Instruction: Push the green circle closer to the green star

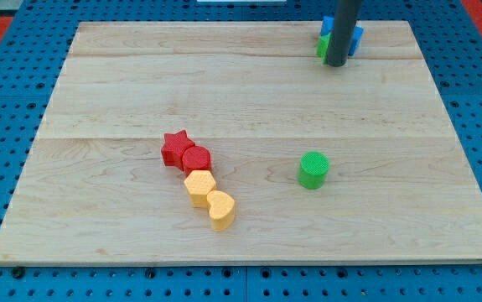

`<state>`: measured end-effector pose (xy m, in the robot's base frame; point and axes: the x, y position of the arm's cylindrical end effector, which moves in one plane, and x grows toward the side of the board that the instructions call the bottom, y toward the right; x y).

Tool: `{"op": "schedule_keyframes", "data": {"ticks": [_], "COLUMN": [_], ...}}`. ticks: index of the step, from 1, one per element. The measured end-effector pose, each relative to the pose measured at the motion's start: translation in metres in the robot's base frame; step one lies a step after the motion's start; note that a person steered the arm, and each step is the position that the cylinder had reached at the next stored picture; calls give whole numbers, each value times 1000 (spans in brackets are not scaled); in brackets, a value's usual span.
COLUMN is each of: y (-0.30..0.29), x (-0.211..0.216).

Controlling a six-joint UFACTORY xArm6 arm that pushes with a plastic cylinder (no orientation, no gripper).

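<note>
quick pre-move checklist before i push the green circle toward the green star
1. Green circle located, standing apart from other blocks: ok.
2. Green star position: a green block shows at the view's top beside a blue block, mostly hidden by the rod; its shape: cannot tell.
3. My tip placed behind the circle, on the side away from the target: not ok; it sits at the view's top beside the green and blue blocks.
4. Path from circle up to the green block free of blocks: ok.
5. Red star, red circle, yellow block and yellow heart off the path: ok.

Bright, even light; soft short shadows; sharp focus.
</note>
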<state>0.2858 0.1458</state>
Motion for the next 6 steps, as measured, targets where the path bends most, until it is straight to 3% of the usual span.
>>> {"op": "schedule_keyframes", "data": {"ticks": [1,2,3,4,5,6], "y": [17,35,17,-52,-65,-32], "x": [83,207,266,264,214,156]}}
